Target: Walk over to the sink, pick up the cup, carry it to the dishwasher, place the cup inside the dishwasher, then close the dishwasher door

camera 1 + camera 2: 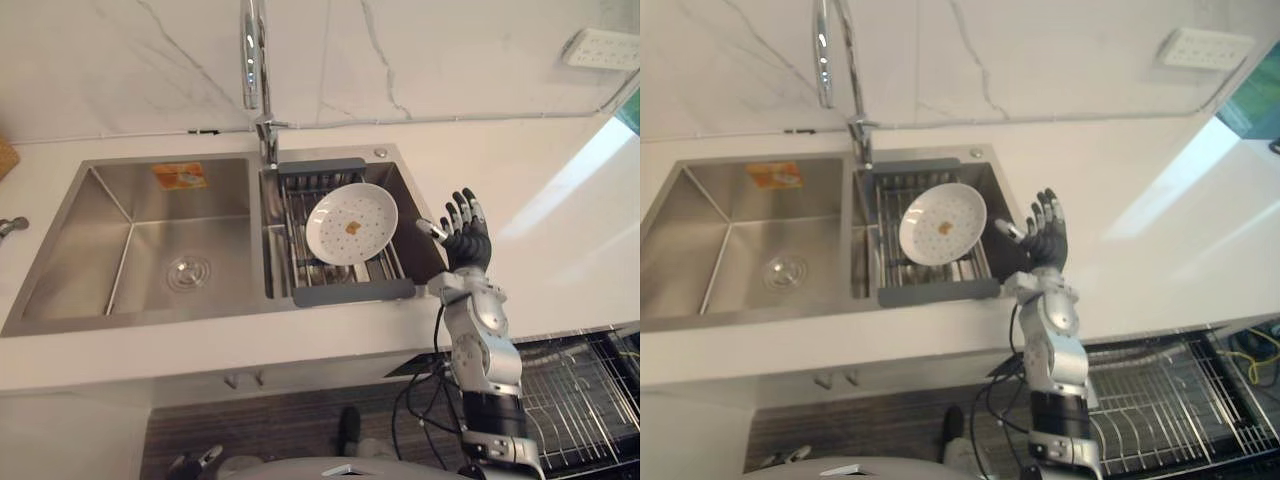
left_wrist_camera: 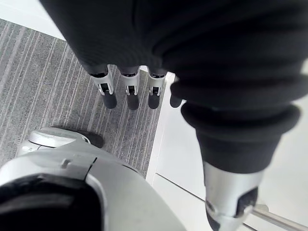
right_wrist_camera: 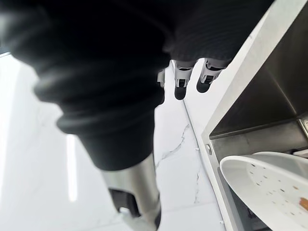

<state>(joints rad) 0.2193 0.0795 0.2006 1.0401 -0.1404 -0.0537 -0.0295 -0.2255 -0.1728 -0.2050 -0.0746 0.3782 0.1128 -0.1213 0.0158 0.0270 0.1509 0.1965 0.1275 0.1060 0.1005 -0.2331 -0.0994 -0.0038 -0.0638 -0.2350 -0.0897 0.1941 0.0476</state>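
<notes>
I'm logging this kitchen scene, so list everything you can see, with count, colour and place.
sink: one, steel, two basins, set in the counter
faucet: one, chrome, behind the divider between the basins
sticker: one, orange, back wall of the left basin
drain rack: one, grey-framed wire, in the right basin
plate: one, white with specks, tilted in the drain rack
counter: one, white, around the sink
wall: white marble, behind the counter
panel: one, white, on the wall at upper right
pull-out wire rack: one, silver, below the counter at right
floor: grey, striped
right hand: open, raised by the sink's right edge
left hand: open, fingers towards the floor
</notes>
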